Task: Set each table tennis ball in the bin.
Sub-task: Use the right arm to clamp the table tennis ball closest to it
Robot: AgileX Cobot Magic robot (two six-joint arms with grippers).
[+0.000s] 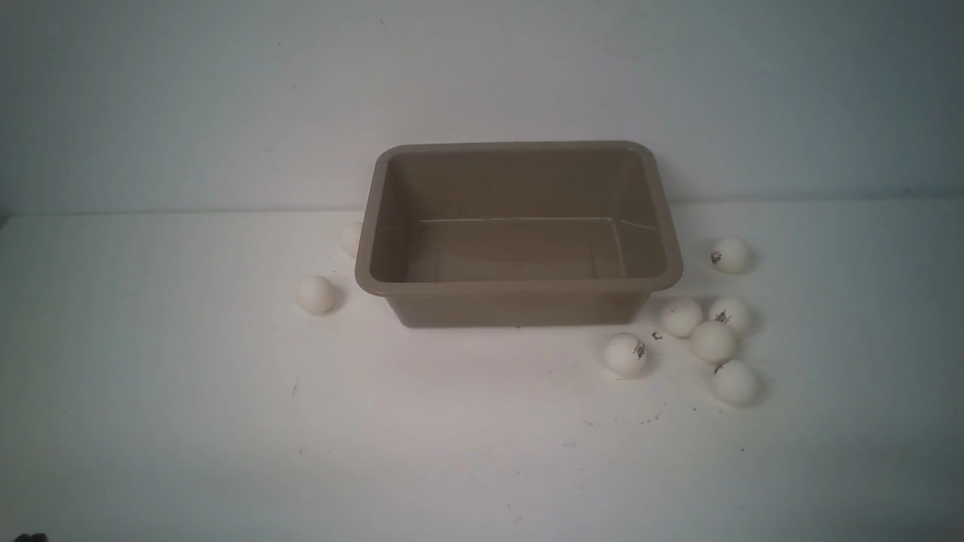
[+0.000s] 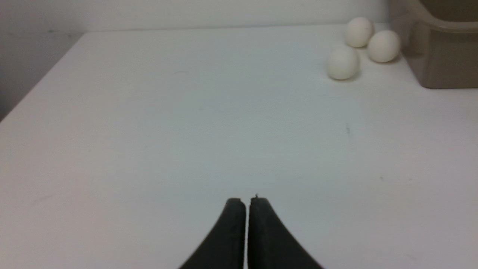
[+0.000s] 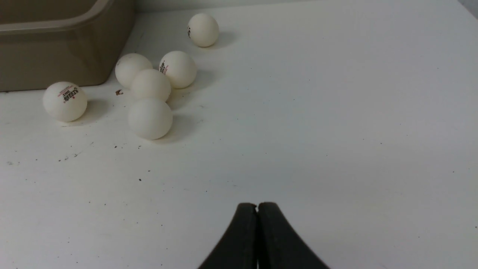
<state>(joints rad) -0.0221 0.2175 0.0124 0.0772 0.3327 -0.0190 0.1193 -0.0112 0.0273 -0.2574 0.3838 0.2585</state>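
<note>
The taupe-brown bin (image 1: 520, 287) stands empty at the middle back of the white table. Left of it lie a table tennis ball (image 1: 315, 293) and another half hidden by the rim (image 1: 350, 239). Several balls cluster at its right front corner (image 1: 713, 342), one apart in front (image 1: 626, 354) and one farther back (image 1: 730, 254). My left gripper (image 2: 247, 200) is shut and empty over bare table, well short of three balls (image 2: 342, 62) beside the bin (image 2: 440, 59). My right gripper (image 3: 257, 204) is also shut and empty, away from the ball cluster (image 3: 150, 118). Only the tip of my left gripper shows in the front view.
A pale wall (image 1: 482, 75) rises just behind the bin. The table's left edge (image 2: 37, 84) shows in the left wrist view. Small dark specks (image 3: 67, 158) dot the tabletop near the right-hand balls.
</note>
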